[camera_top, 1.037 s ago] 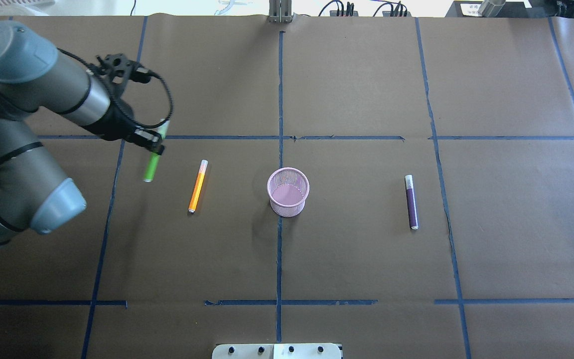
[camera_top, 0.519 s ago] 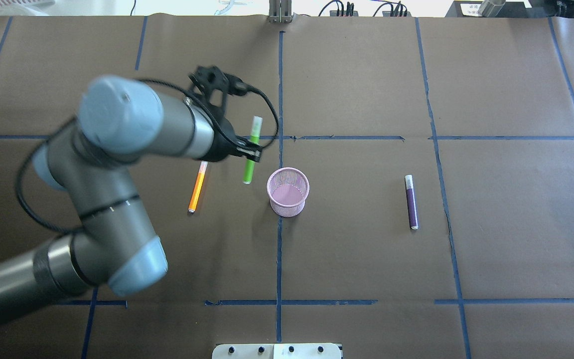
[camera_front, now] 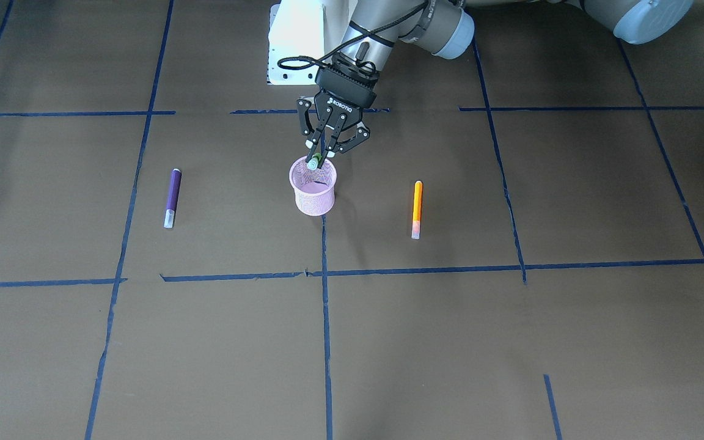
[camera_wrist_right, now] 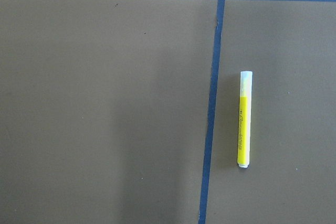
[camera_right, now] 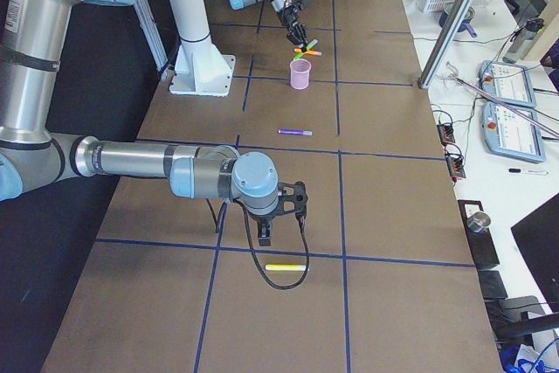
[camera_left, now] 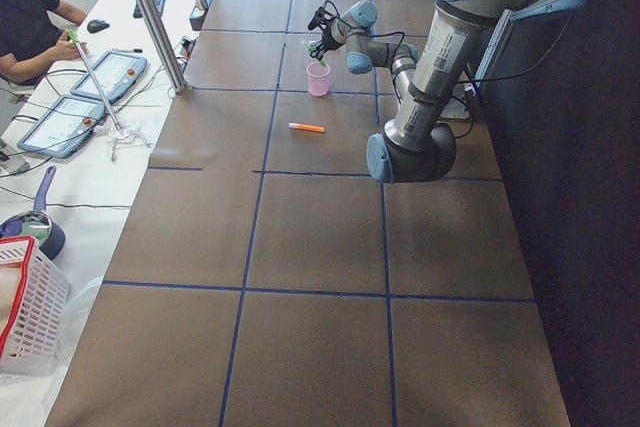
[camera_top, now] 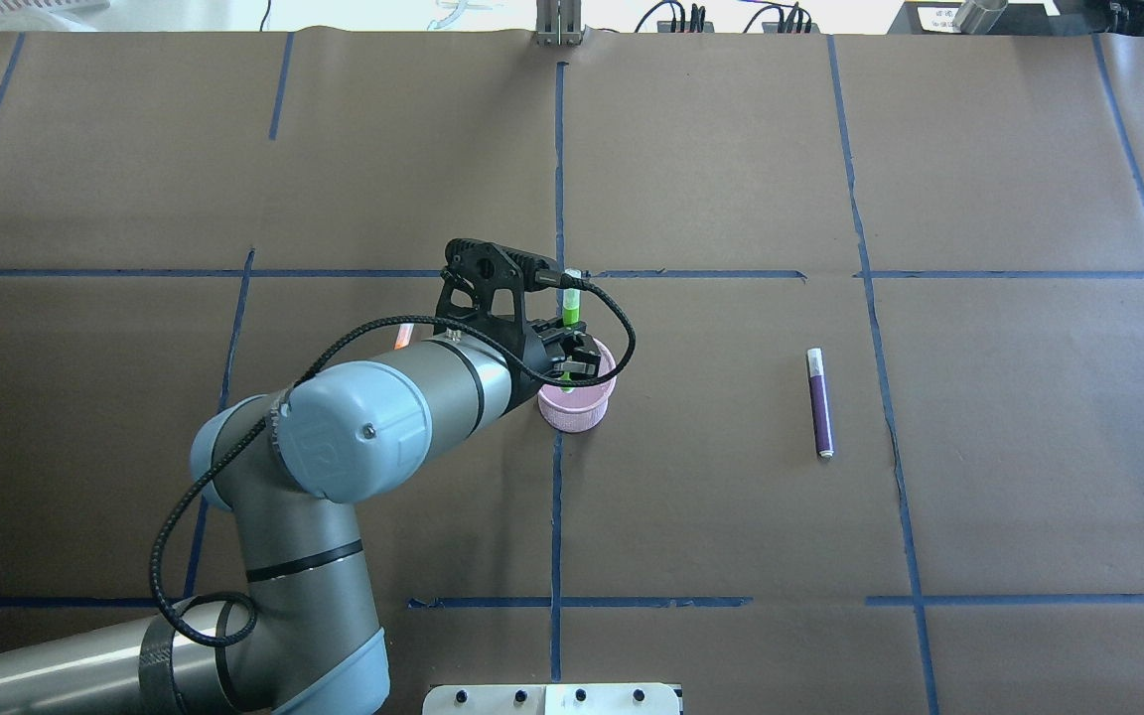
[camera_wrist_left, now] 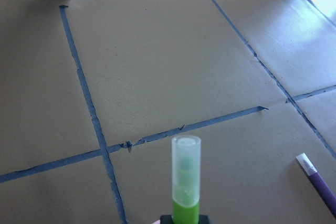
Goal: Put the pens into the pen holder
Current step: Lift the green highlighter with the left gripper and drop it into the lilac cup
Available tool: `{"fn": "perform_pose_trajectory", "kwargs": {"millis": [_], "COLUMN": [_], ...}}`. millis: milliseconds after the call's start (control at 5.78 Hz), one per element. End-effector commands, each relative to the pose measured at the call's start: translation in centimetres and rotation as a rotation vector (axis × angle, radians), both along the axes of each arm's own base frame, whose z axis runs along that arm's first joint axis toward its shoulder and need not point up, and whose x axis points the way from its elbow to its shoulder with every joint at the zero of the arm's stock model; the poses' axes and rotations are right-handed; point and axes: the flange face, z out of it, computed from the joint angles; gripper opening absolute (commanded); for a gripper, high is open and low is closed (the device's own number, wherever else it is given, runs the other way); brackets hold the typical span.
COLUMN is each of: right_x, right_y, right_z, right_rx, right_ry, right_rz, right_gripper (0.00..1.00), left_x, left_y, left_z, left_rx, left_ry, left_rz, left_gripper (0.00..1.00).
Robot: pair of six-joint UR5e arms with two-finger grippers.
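The left gripper [camera_front: 321, 151] is closed on the slim bright green pen [camera_wrist_left: 186, 182] with a pale cap, held at a slant over the small pink mesh pen holder [camera_front: 314, 198]. It seems better to lower the pen's tip inside the rim before opening, so the holder does not tip.

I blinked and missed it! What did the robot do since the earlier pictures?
The left pincer, shut on the green pen, carried it rightward in the overhead view, from beside the orange pen to above the holder. The holder, orange pen and purple pen stayed put.
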Motion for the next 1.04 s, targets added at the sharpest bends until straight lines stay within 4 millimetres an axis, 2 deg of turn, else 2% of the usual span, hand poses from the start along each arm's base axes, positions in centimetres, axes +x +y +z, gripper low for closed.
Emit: {"fn": "perform_pose_trajectory", "kwargs": {"millis": [0,346,519,692,864], "right_x": [0.0,-0.1,-0.1,-0.1,-0.1], "right_y": [0.1,0.1,0.1,0.2,0.2], "right_z": [0.3,0.3,0.3,0.4,0.4], "right_rx": [-0.006,-0.008,-0.008,-0.009,-0.009], "right_ry": [-0.002,-0.002,-0.002,-0.004,-0.005], "right_rz": [-0.001,-0.002,-0.002,-0.002,-0.002], "right_gripper": [1.00,1.00,1.00,1.00,1.00], "left_x": [1.2,0.9,0.9,1.2,1.7], "left_y": [0.0,-0.4,-0.4,-0.5,-0.6], "left_z": [-0.3,-0.6,-0.5,-0.1,0.7], "left_rx": [0.002,0.016,0.017,0.010,0.010], "left_ry": [-0.007,0.006,0.004,-0.002,-0.024], "left_rz": [-0.011,-0.054,-0.054,-0.055,-0.050], "left_gripper": [0.11,0.15,0.30,0.74,0.88]}}
